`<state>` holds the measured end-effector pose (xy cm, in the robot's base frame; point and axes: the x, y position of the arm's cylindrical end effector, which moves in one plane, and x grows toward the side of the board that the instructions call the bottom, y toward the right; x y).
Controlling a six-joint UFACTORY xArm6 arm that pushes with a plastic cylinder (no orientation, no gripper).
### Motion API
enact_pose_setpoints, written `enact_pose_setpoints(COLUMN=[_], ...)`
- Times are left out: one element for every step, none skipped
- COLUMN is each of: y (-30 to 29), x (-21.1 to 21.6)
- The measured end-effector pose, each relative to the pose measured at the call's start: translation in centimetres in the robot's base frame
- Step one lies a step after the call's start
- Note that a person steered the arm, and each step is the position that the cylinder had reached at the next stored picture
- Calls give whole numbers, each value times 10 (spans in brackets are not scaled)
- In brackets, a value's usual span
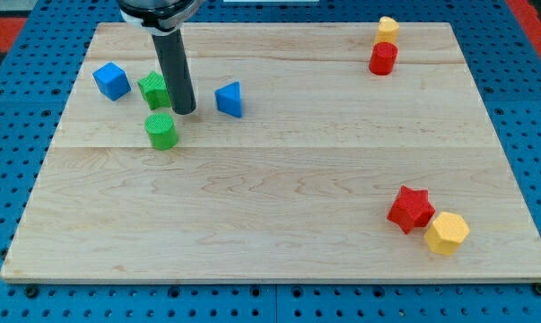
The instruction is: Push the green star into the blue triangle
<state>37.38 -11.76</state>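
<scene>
The green star (152, 90) lies at the view's upper left on the wooden board (279, 206). The blue triangle (230, 99) lies to its right, with a gap between them. My tip (185, 112) stands in that gap, touching or nearly touching the star's right side and a little left of the triangle. The rod rises from the tip to the view's top edge.
A green cylinder (161, 131) sits just below the star, left of my tip. A blue cube (111, 81) lies left of the star. A yellow block (388, 28) and red cylinder (383, 58) are at the upper right. A red star (410, 209) and yellow hexagon (447, 232) touch at the lower right.
</scene>
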Motion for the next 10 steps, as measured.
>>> enact_pose_setpoints(y=[0, -19, -30, -32, -34, -51, -107, -107, 11, 92], x=[-1, -1, -1, -1, -1, 12, 1, -26, -50, -67])
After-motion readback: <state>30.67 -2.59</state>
